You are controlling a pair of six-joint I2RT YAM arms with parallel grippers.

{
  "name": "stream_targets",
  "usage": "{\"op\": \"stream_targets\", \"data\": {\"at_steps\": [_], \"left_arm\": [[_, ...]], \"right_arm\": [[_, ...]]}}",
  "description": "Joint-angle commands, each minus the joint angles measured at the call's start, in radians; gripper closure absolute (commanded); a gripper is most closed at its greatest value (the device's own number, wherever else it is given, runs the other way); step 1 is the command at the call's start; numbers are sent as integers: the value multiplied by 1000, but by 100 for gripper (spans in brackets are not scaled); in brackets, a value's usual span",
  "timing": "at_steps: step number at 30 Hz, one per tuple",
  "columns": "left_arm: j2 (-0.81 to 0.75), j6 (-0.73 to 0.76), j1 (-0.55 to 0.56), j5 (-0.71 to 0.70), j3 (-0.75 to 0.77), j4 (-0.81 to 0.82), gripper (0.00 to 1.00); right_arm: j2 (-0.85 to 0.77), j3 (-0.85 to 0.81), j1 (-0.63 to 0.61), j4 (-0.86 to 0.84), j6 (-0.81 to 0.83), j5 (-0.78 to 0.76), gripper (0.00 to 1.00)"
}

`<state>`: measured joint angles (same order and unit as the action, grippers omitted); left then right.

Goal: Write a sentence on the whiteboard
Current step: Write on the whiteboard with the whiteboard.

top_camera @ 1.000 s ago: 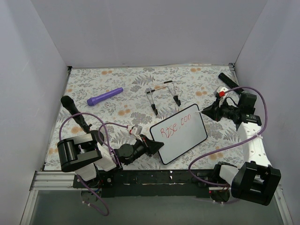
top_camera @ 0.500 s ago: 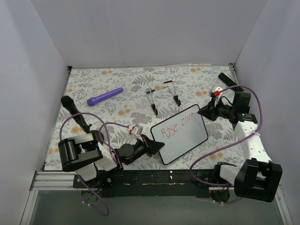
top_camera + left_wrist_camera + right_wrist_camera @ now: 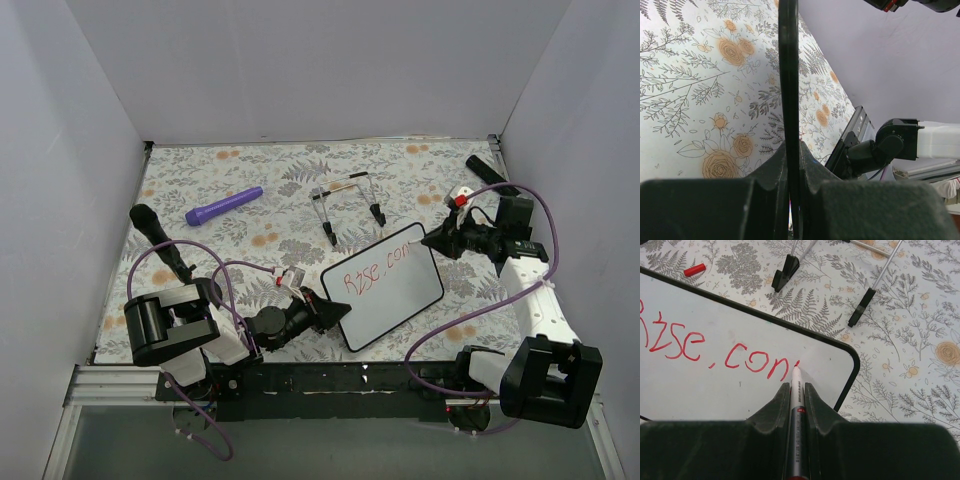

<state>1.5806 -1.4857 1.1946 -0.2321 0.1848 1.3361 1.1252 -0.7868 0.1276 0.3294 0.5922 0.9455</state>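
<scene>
The whiteboard (image 3: 390, 295) lies tilted on the floral table with the sentence (image 3: 374, 269) on it in red, reading "Rise. con" (image 3: 690, 347). My left gripper (image 3: 335, 312) is shut on the board's left edge, which shows edge-on as a black strip (image 3: 788, 75) between the left gripper's (image 3: 794, 150) fingers. My right gripper (image 3: 432, 240) is shut on a slim marker (image 3: 797, 395). The marker's red tip touches the whiteboard (image 3: 740, 385) just right of the "n", near its upper right corner.
A black wire stand (image 3: 350, 205) stands behind the board, and its feet (image 3: 785, 272) are close to the board's far edge. A red cap (image 3: 694, 269) lies on the cloth. A purple pen-like object (image 3: 223, 206) and a black handle (image 3: 158, 238) lie at the left. Another black object (image 3: 487, 170) lies at the back right.
The right gripper has shifted slightly left with the marker, and its tip now rests just past the "n". The left gripper and the board have stayed still.
</scene>
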Motion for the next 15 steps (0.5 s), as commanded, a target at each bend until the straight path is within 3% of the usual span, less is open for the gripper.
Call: {"op": "stream_targets", "data": {"at_steps": [1,8,15], "left_arm": [[12,47,8,25,-2,164,100],[13,48,8,25,-5,164,100],[12,47,10,28,-5,164,100]], "right_arm": [[16,-3,-9,77,64,16,99],[19,-3,-8,126,109,-10,99],[-7,-9,-8,22,25,-71,99]]}}
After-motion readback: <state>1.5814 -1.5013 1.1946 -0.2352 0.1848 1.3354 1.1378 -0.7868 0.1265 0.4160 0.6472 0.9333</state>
